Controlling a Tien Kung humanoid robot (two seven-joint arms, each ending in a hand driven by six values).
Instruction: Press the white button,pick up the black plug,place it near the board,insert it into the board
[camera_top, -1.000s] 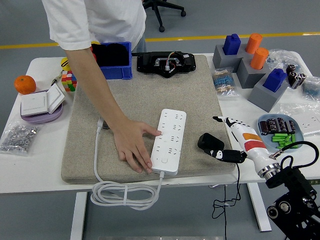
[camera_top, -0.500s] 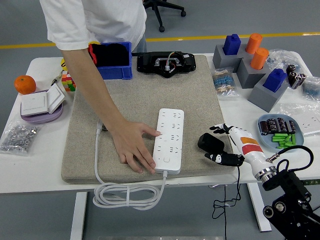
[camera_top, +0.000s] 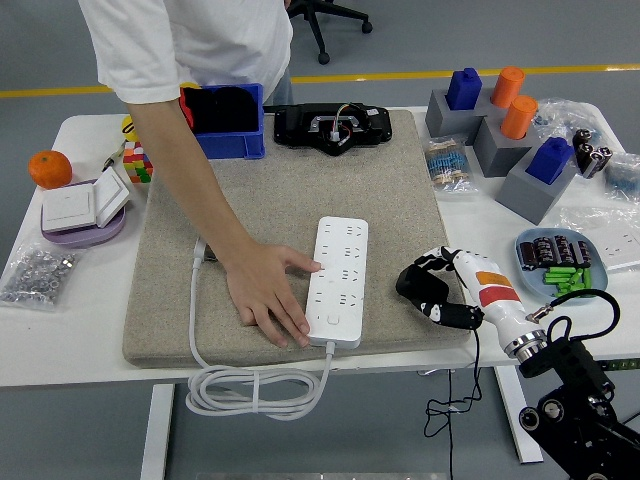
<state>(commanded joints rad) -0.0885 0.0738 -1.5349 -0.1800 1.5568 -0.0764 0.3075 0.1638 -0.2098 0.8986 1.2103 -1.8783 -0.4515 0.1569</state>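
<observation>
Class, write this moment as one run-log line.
right hand: closing on black plug | plug: on mat | person's hand: steadying power strip | left: unseen

White board, black plug, beige mat, blue bin, orange fruit, white bench.

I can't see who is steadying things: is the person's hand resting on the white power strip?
Yes, the person's hand lies flat on the mat with its fingers touching the left edge of the white power strip.
</observation>
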